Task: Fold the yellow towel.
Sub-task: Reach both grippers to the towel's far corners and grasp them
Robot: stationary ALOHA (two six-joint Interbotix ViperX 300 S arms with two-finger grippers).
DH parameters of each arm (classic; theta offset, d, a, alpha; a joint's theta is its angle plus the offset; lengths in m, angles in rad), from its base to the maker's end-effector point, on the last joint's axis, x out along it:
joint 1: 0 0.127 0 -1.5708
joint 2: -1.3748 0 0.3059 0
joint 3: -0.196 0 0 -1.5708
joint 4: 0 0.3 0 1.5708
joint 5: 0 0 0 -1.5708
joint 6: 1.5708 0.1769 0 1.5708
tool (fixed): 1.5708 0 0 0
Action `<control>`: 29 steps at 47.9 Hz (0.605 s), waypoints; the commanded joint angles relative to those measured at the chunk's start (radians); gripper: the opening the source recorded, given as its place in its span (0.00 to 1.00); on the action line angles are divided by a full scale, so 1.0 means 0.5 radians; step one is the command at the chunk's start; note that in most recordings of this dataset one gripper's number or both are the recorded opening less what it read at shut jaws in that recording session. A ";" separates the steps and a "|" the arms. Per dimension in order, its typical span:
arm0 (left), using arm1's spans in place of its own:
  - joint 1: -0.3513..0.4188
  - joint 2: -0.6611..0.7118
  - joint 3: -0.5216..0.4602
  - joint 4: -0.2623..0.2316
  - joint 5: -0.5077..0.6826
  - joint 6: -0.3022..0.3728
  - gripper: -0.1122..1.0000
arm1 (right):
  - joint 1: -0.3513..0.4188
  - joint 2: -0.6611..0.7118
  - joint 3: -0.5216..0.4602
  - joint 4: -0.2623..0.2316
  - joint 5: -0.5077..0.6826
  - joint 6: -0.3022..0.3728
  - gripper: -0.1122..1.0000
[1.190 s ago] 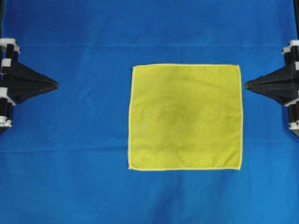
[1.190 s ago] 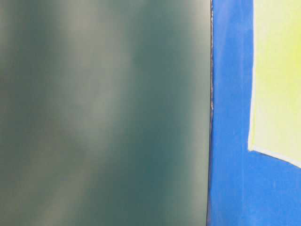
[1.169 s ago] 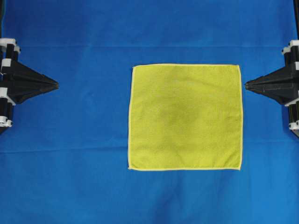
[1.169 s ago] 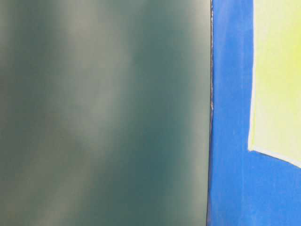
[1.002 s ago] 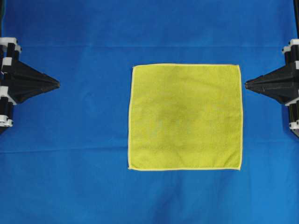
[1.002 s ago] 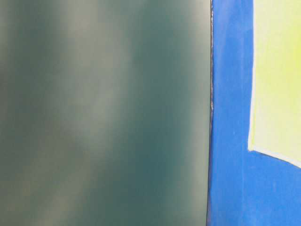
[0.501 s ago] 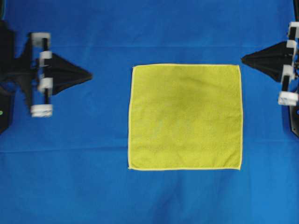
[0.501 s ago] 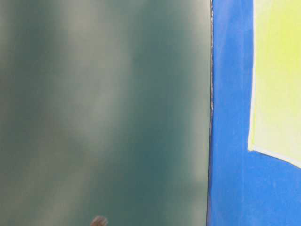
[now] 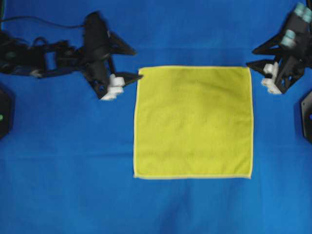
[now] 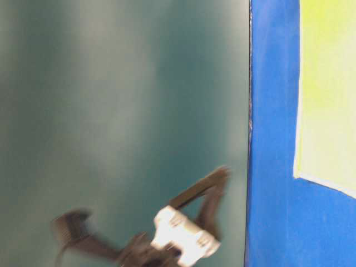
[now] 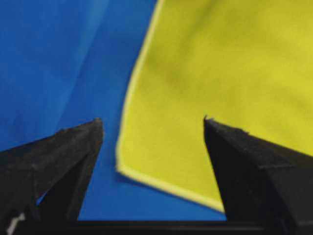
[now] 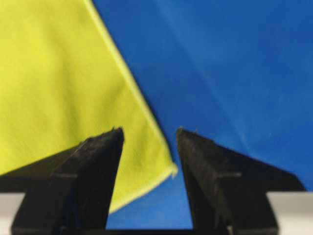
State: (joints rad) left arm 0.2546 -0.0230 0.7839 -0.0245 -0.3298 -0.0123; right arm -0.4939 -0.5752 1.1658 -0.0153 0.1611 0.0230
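Lying flat on the blue cloth (image 9: 68, 161), the towel (image 9: 193, 122) is unfolded. Left gripper (image 9: 130, 63) and right gripper (image 9: 253, 56) are both spread wide, empty, near its far corners.

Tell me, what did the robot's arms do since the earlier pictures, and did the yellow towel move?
Both arms swung in from the table's sides toward the top corners of the yellow towel. The left tool and the right tool were shut before; now both are open, each near a corner, holding nothing. The towel stayed flat and unfolded in the same spot on the blue cloth.
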 commanded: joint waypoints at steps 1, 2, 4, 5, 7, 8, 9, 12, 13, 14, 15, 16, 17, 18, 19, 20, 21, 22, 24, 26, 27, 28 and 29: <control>0.049 0.138 -0.120 0.000 -0.009 0.003 0.80 | -0.037 0.169 -0.018 -0.009 -0.061 0.000 0.56; 0.058 0.178 -0.135 0.000 -0.009 0.003 0.80 | -0.043 0.209 -0.018 -0.009 -0.080 0.000 0.57; 0.074 0.261 -0.175 0.000 -0.006 0.003 0.80 | -0.058 0.282 -0.015 -0.009 -0.104 0.000 0.57; 0.080 0.288 -0.190 -0.003 -0.006 0.003 0.80 | -0.067 0.319 -0.015 -0.012 -0.123 0.000 0.57; 0.086 0.347 -0.218 0.000 -0.006 0.009 0.80 | -0.080 0.390 -0.015 -0.012 -0.153 0.000 0.57; 0.089 0.374 -0.230 -0.003 -0.006 0.009 0.80 | -0.083 0.420 -0.015 -0.012 -0.172 0.000 0.57; 0.095 0.399 -0.239 0.000 -0.006 0.009 0.80 | -0.086 0.451 -0.015 -0.009 -0.190 0.000 0.57; 0.110 0.457 -0.258 0.000 -0.006 0.009 0.80 | -0.092 0.552 -0.015 -0.012 -0.261 -0.003 0.57; 0.117 0.469 -0.258 0.000 -0.006 0.009 0.80 | -0.092 0.577 -0.015 -0.009 -0.279 -0.003 0.57; 0.123 0.482 -0.258 -0.003 -0.006 0.009 0.80 | -0.092 0.601 -0.015 -0.009 -0.298 -0.003 0.57; 0.129 0.491 -0.258 0.000 -0.006 0.009 0.80 | -0.092 0.620 -0.015 -0.012 -0.310 -0.003 0.57; 0.138 0.503 -0.255 0.000 -0.003 0.009 0.80 | -0.092 0.641 -0.012 -0.012 -0.322 -0.003 0.57; 0.144 0.509 -0.249 -0.003 -0.003 0.009 0.80 | -0.092 0.660 -0.015 -0.009 -0.331 -0.003 0.57; 0.153 0.522 -0.245 0.000 -0.003 0.009 0.80 | -0.095 0.675 -0.015 -0.009 -0.341 -0.003 0.57; 0.160 0.528 -0.242 -0.003 -0.003 0.009 0.80 | -0.101 0.687 -0.015 -0.009 -0.350 -0.003 0.57; 0.166 0.534 -0.239 -0.003 -0.003 0.009 0.79 | -0.107 0.703 -0.015 -0.012 -0.356 -0.003 0.56; 0.172 0.540 -0.236 0.000 -0.003 0.009 0.79 | -0.110 0.712 -0.018 -0.009 -0.359 0.000 0.56; 0.175 0.546 -0.236 0.000 -0.003 0.009 0.79 | -0.114 0.718 -0.018 -0.009 -0.359 -0.003 0.56; 0.184 0.549 -0.227 0.000 -0.003 0.009 0.79 | -0.123 0.730 -0.018 -0.009 -0.362 0.000 0.56; 0.187 0.552 -0.224 0.000 0.006 0.018 0.78 | -0.126 0.733 -0.018 -0.009 -0.365 0.000 0.56; 0.187 0.555 -0.224 0.000 0.012 0.025 0.78 | -0.126 0.733 -0.015 -0.009 -0.368 0.000 0.56; 0.187 0.558 -0.224 -0.003 0.021 0.025 0.77 | -0.126 0.733 -0.015 -0.009 -0.368 0.000 0.55; 0.187 0.558 -0.227 -0.003 0.031 0.028 0.76 | -0.126 0.733 -0.015 -0.012 -0.368 0.000 0.55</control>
State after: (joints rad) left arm 0.3482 0.2684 0.6780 -0.0245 -0.3221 -0.0031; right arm -0.5507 -0.2071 1.1658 -0.0184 -0.0138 0.0261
